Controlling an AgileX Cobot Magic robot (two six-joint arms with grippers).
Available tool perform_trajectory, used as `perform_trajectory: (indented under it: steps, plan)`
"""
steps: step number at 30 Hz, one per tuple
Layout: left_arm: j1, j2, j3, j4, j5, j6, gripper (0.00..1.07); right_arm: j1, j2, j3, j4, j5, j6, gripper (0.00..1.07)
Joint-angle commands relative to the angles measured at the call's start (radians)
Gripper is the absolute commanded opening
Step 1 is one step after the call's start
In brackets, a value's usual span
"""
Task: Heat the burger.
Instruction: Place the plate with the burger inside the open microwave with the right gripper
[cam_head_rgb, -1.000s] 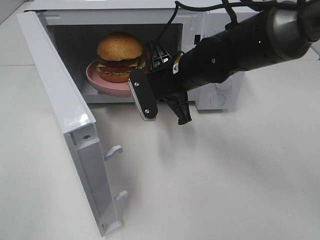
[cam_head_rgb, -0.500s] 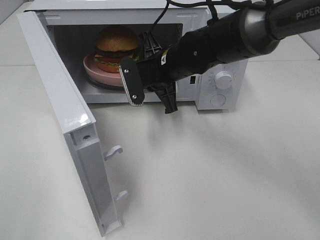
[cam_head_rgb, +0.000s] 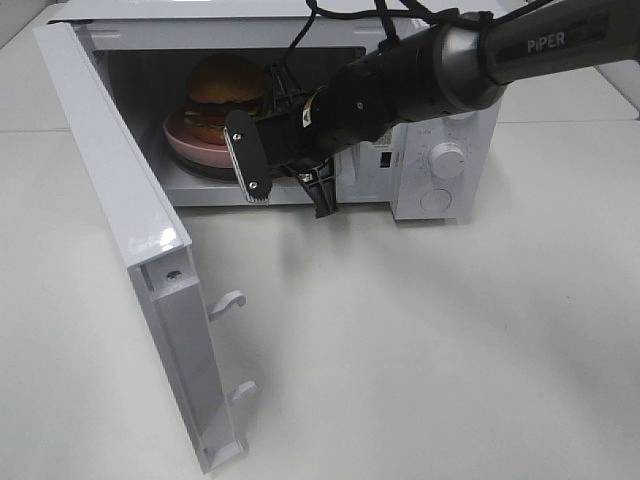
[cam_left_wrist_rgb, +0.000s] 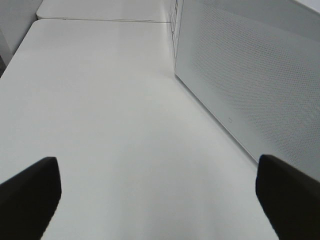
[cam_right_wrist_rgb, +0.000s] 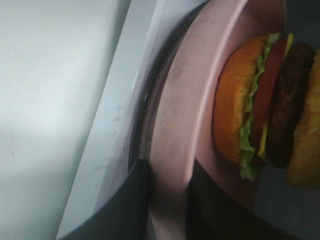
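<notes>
Inside the microwave (cam_head_rgb: 440, 190), the burger (cam_head_rgb: 225, 85) sits on a pink plate (cam_head_rgb: 190, 145); the right gripper (cam_head_rgb: 290, 200) pinches the plate's rim at the doorway (its arm (cam_head_rgb: 555, 40) reads "PiPER"). Beside the microwave, the left gripper (cam_left_wrist_rgb: 160, 200) gapes wide, empty.

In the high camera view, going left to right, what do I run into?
Open microwave door → burger on its plate → right end effector gripping that plate → control knobs.

Microwave door (cam_head_rgb: 110, 190) glossy; plate (cam_right_wrist_rgb: 175, 125) smooth matt; burger (cam_right_wrist_rgb: 232, 107) bun smooth.
</notes>
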Motion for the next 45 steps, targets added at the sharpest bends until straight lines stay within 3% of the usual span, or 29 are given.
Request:
perform_trajectory:
  steps: [1, 16, 21, 26, 29, 45]
  plan:
    - [0.003, -0.012, 0.001, 0.001, -0.014, -0.004, 0.98, -0.004, -0.007, -0.031, -0.012, -0.059, 0.022, 0.13]
    - [0.003, -0.012, 0.001, 0.001, -0.014, -0.004, 0.98, -0.004, -0.006, -0.033, -0.031, -0.056, 0.043, 0.16]
    - [0.003, -0.012, 0.001, 0.001, -0.014, -0.004, 0.98, -0.004, -0.006, -0.033, -0.034, -0.053, 0.091, 0.21]
    - [0.003, -0.012, 0.001, 0.001, -0.014, -0.004, 0.98, -0.004, -0.006, -0.032, -0.055, -0.045, 0.141, 0.37]
    - [0.003, -0.012, 0.001, 0.001, -0.014, -0.004, 0.98, -0.004, -0.006, -0.032, -0.067, -0.044, 0.161, 0.40]
    - [0.003, -0.012, 0.001, 0.001, -0.014, -0.004, 0.98, -0.003, -0.025, 0.021, -0.081, -0.013, 0.198, 0.42]
